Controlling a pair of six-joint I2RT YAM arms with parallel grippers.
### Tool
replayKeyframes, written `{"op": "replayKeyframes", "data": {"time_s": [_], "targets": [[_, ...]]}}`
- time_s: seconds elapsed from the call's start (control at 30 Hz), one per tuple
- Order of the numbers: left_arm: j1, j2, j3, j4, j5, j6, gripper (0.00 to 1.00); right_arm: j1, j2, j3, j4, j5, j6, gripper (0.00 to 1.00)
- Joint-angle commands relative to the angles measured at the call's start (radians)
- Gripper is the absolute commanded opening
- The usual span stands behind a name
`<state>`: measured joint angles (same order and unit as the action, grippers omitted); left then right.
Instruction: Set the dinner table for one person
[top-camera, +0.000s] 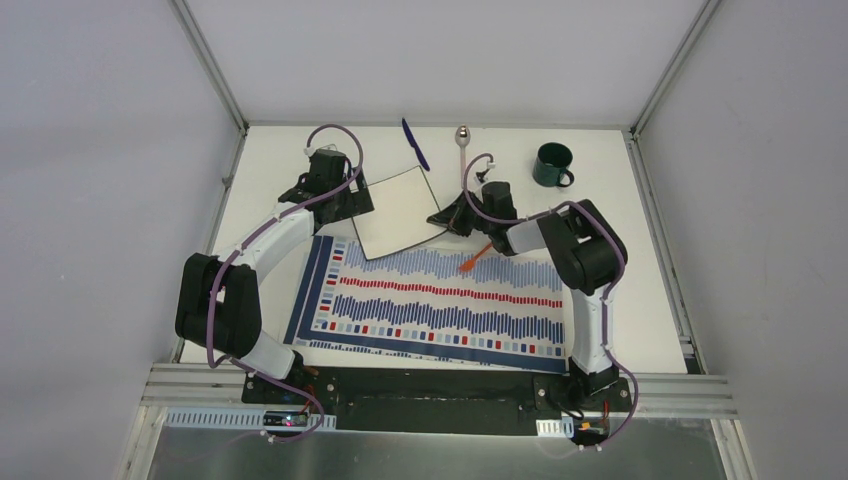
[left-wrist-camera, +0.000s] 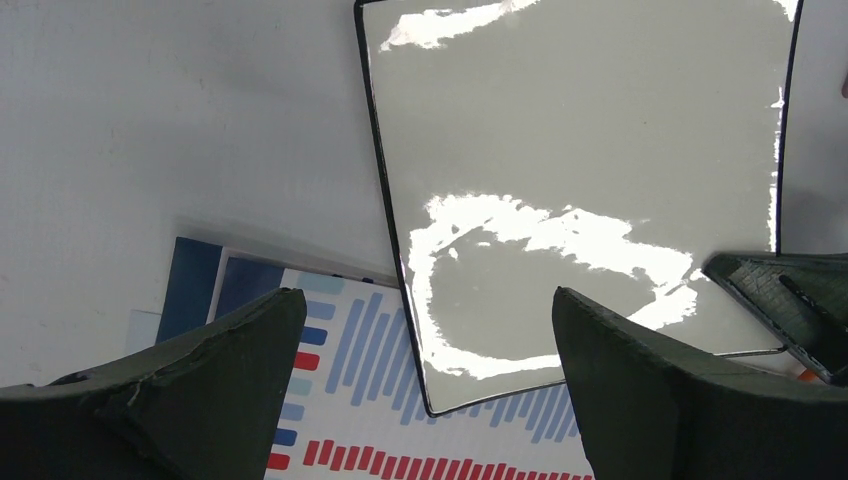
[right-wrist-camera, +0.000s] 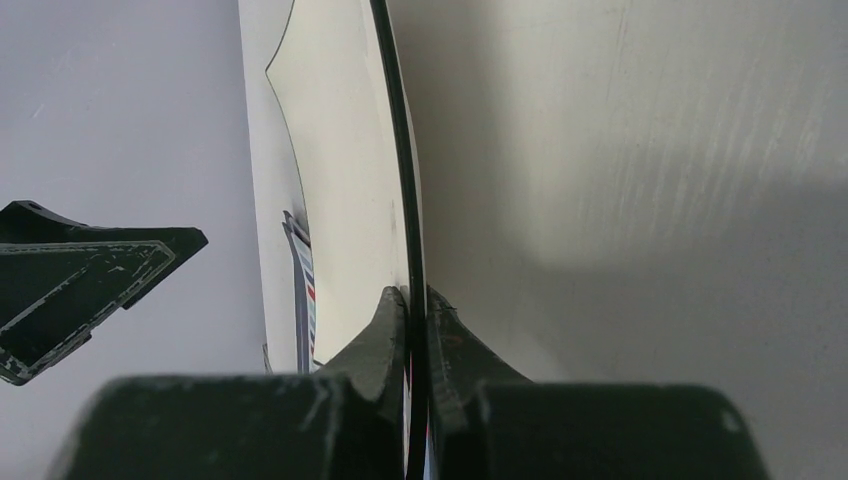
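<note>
Tabletop (top-camera: 262, 165): large, plain white, framed in aluminium. It fills the enclosure floor from the arm bases to the far wall and carries every item listed below.
Left hand (left-wrist-camera: 428, 298): fingers spread wide and gripping nothing. It sits at the plate's left edge. The wrist view shows that edge running between the two fingers. Contact cannot be confirmed.
Placemat (top-camera: 430, 300): blue, red and white stripes. It lies flat on the near half of the tabletop, between the two arms.
Plate (top-camera: 398, 210): square and white with a thin dark rim. It sits at the centre, turned at an angle, and its near corner overlaps the placemat's far edge.
Blue utensil (top-camera: 415, 145): slim, lying just beyond the plate's far corner. Type not legible.
Spoon (top-camera: 462, 140): metal, with the bowl toward the far wall. It lies right of the blue utensil, apart from it.
Right hand (right-wrist-camera: 412, 295): closed tight on the plate's right-hand rim, one finger on each face.
Orange utensil (top-camera: 472, 260): lies on the placemat's far right part, with one end hidden under the right arm.
Mug (top-camera: 552, 165): dark green, upright, at the far right of the tabletop, well apart from the plate.
</note>
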<state>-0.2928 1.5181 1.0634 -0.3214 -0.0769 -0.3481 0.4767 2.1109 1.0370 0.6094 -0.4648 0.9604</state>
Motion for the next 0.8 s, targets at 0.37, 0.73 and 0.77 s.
{"op": "replayKeyframes", "data": {"time_s": [0.37,0.73,0.77], "targets": [[0.009,-0.028,-0.011,0.029,0.004,0.004,0.99,0.004,-0.196,-0.170,-0.057,-0.042,-0.085,0.00],[0.009,-0.032,-0.011,0.028,0.014,-0.003,0.99,0.002,-0.299,-0.281,-0.029,-0.067,-0.072,0.00],[0.009,-0.031,-0.011,0.028,0.017,-0.004,0.99,0.003,-0.296,-0.283,-0.007,-0.074,-0.063,0.00]]}}
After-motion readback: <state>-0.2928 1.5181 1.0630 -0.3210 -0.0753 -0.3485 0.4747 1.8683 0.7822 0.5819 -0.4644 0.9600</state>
